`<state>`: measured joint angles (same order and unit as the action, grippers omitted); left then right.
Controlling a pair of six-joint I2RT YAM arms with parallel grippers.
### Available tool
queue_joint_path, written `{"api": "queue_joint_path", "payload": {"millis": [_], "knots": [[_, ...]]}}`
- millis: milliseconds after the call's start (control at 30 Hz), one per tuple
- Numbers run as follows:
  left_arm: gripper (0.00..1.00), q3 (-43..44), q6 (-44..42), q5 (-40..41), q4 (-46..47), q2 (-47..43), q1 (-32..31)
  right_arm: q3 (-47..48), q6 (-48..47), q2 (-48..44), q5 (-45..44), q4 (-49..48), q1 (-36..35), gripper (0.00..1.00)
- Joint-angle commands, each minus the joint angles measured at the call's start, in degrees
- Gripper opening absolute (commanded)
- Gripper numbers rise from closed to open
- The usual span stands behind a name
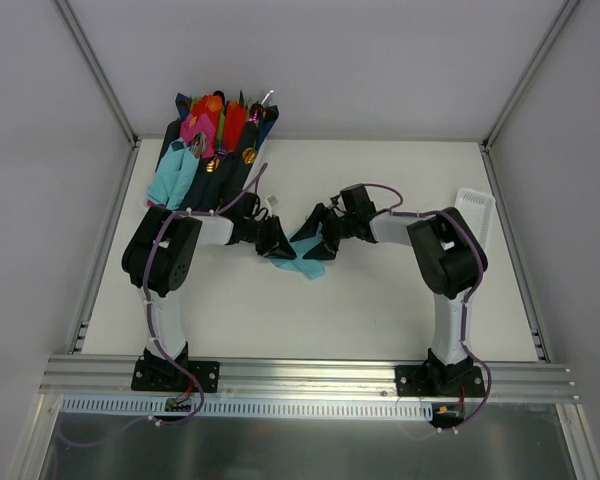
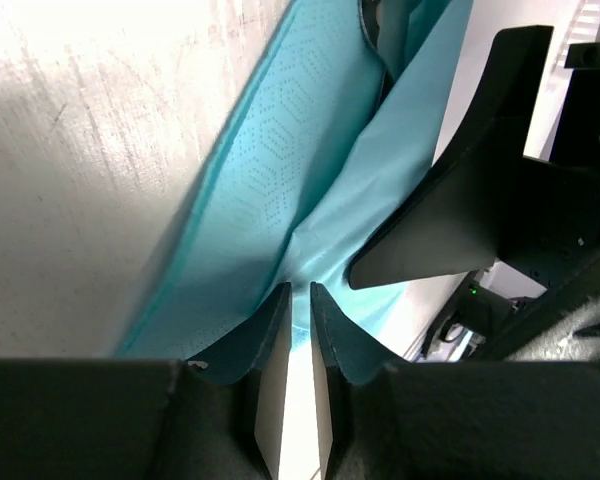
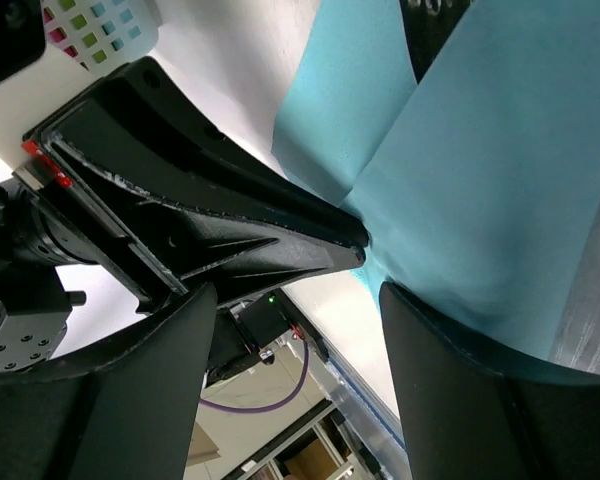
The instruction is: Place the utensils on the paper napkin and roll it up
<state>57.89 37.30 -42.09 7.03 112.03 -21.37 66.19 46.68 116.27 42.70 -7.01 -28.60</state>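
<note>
The teal paper napkin (image 1: pixel 298 263) lies crumpled mid-table between my two grippers. My left gripper (image 1: pixel 277 242) meets its left side. In the left wrist view the jaws (image 2: pixel 300 291) stand almost together, and the napkin (image 2: pixel 280 170) has creases gathering at their tips, as if pinched. My right gripper (image 1: pixel 318 243) faces it from the right and is open (image 3: pixel 295 292). One of its fingers (image 3: pixel 450 350) rests on the napkin (image 3: pixel 480 180). The other finger (image 2: pixel 450 200) hovers over the paper beside the left gripper (image 3: pixel 200 215). The utensils are in the napkin between my grippers.
A heap of pink, red, navy and teal napkin bundles with cutlery (image 1: pixel 215 135) sits at the back left. A white slotted tray (image 1: pixel 477 208) stands at the right edge. Metal frame rails (image 1: pixel 100 240) border the table.
</note>
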Motion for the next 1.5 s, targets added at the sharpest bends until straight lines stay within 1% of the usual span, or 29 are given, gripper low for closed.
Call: {"api": "queue_joint_path", "payload": {"millis": [0, 100, 200, 300, 333, 400, 433, 500, 533, 600, 633, 733, 867, 1033, 1267, 1467], "knots": [[0.14, 1.09, -3.81, 3.94, -3.25, 1.61, 0.01, 0.95, -2.73, -0.07, -1.12, 3.92, -0.67, 0.70], [0.13, 1.44, -3.90, 4.47, -3.60, 2.23, 0.18, 0.96, -3.43, -0.51, -1.30, 4.72, -0.67, 0.70], [0.11, 1.70, -3.55, 4.29, -3.95, 2.75, 0.10, 1.30, -3.61, -0.87, -1.48, 4.72, -0.84, 0.67], [0.10, 1.70, -3.55, 4.20, -4.13, 3.11, 0.10, 2.09, -4.05, -2.18, -2.61, 4.72, -1.11, 0.53], [0.10, 1.53, -3.55, 4.12, -4.21, 3.11, 0.10, 2.88, -4.22, -3.23, -3.23, 5.59, -1.19, 0.41], [0.10, 1.35, -3.64, 4.03, -4.22, 3.02, 0.10, 4.38, -6.41, -4.29, -5.60, 7.96, -1.46, 0.30], [0.10, 1.26, -3.64, 4.03, -4.21, 3.02, 0.18, 5.17, -7.38, -4.82, -6.30, 11.02, -1.55, 0.23], [0.10, 1.26, -3.64, 4.03, -4.22, 2.93, 0.10, 7.63, -9.75, -5.79, -8.32, 13.67, -1.55, 0.18], [0.10, 1.35, -3.64, 4.03, -4.21, 2.93, 0.10, 8.07, -10.46, -6.14, -8.85, 15.42, -1.63, 0.14], [0.10, 1.44, -3.55, 4.03, -4.22, 2.93, 0.10, 9.56, -11.43, -6.49, -10.08, 16.93, -1.63, 0.11], [0.10, 1.44, -3.46, 3.94, -4.21, 3.02, 0.18, 10.09, -12.39, -6.41, -10.35, 18.85, -1.63, 0.07], [0.10, 1.53, -3.46, 3.94, -4.21, 3.02, 0.10, 11.94, -13.80, -5.00, -11.06, 22.37, -1.81, 0.01], [0.10, 1.53, -3.64, 4.03, -4.30, 2.76, 0.10, 12.99, -14.94, -3.24, -11.67, 25.55, -2.25, 0.00], [0.10, 1.53, -3.55, 4.03, -4.39, 2.76, 0.18, 14.05, -17.84, -1.22, -14.83, 30.02, -3.48, 0.00], [0.10, 1.44, -3.72, 3.94, -4.39, 2.85, 0.10, 14.23, -18.73, 2.12, -17.29, 30.12, -4.01, 0.00], [0.10, 1.35, -3.72, 3.85, -4.39, 2.67, 0.10, 13.88, -19.78, 3.53, -20.72, 33.63, -4.01, 0.00]]}}
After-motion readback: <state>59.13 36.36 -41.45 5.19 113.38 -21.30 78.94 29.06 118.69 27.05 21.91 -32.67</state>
